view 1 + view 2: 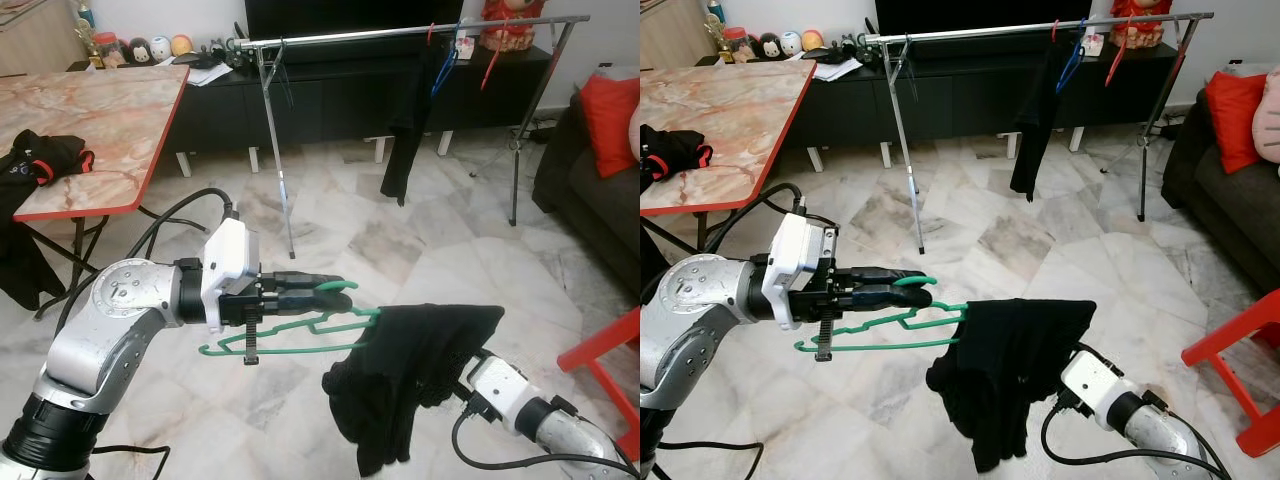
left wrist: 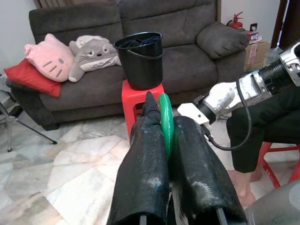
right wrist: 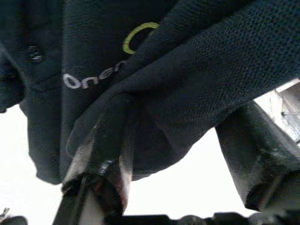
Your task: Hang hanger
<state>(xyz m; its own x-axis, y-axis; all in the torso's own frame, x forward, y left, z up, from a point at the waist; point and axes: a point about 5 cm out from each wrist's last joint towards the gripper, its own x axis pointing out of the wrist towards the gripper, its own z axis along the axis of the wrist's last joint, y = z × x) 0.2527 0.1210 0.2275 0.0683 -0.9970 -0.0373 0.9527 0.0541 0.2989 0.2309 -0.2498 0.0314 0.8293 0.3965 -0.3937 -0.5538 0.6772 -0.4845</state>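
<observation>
Nearest you, low on the right, your right tool (image 1: 455,375) sits inside a black garment (image 1: 415,375); one finger (image 3: 105,136) is wrapped in the cloth, the other stands apart, so the tool looks spread. Just left of it, your left tool (image 1: 335,292) is pressed together on the hook of a green hanger (image 1: 300,335), held level above the marble floor (image 1: 400,240), its right end touching the garment. Farther off stands a metal clothes rack (image 1: 400,33) with a dark garment and coloured hangers. At far left, a red-edged surface (image 1: 100,120) carries black clothing.
</observation>
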